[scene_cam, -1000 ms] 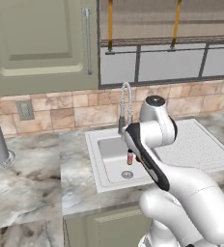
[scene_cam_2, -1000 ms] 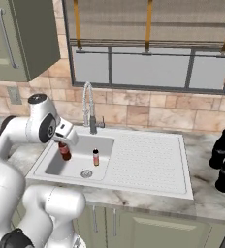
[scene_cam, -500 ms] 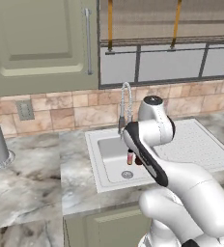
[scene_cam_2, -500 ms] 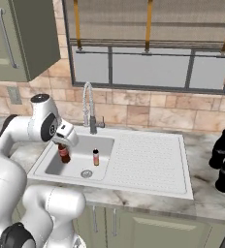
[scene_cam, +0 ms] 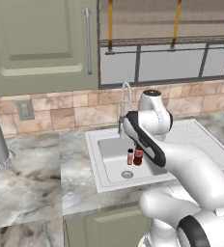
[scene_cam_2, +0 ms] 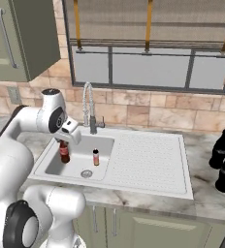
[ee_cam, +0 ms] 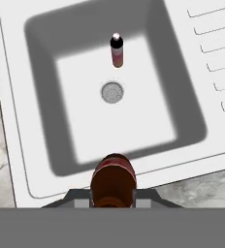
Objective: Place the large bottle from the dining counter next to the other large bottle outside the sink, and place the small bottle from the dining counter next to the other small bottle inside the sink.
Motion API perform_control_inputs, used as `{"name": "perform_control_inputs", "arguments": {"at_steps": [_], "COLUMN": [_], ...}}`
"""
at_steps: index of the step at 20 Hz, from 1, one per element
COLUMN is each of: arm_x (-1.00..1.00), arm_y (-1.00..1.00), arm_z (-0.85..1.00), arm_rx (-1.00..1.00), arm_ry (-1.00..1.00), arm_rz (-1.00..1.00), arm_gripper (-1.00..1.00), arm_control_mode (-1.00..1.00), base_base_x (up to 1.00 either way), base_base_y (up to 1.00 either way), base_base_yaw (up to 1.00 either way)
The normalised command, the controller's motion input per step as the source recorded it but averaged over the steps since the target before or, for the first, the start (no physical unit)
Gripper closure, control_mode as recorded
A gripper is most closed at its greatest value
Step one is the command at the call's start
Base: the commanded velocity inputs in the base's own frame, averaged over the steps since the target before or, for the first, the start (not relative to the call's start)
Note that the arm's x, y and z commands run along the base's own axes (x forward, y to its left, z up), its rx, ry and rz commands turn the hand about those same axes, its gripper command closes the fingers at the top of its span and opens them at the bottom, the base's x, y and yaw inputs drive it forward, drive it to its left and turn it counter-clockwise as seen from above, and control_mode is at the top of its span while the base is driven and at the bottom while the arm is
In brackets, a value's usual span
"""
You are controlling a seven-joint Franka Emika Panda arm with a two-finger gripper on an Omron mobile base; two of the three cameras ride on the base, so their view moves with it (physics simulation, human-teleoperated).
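The pincer (ee_cam: 113, 201) is closed on the brown bottle (scene_cam_2: 64, 151), holding it upright by the neck in the air above the sink's front edge. A smaller bottle (scene_cam_2: 96, 157) stands upright in the basin near the drain (ee_cam: 112, 92), apart from the brown one. Two black bottles (scene_cam_2: 223, 162) stand close together on the table (scene_cam_2: 211, 201), well right of the sink.

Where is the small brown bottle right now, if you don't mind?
The small brown bottle hangs in the pincer above the sink's front edge, in front of the other small bottle.
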Motion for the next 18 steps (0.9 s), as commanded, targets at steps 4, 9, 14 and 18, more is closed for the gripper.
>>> {"name": "perform_control_inputs", "arguments": {"at_steps": [4,9,14,18], "arm_x": [0.08,0.08,0.26,0.17], "arm_y": [0.01,0.02,0.16,0.17], "arm_z": [-0.39,-0.2,-0.01,-0.04], "arm_rx": [0.0,0.0,0.0,0.0], "arm_ry": [0.0,-0.07,-0.01,0.0], "arm_rz": [0.0,0.0,0.0,0.0], "arm_gripper": [1.0,1.0,1.0,1.0], "arm_control_mode": [-1.0,-1.0,-1.0,-1.0], "base_base_x": [0.0,0.0,0.0,0.0], "base_base_y": [0.0,0.0,0.0,0.0], "base_base_yaw": [0.0,0.0,0.0,0.0]}}
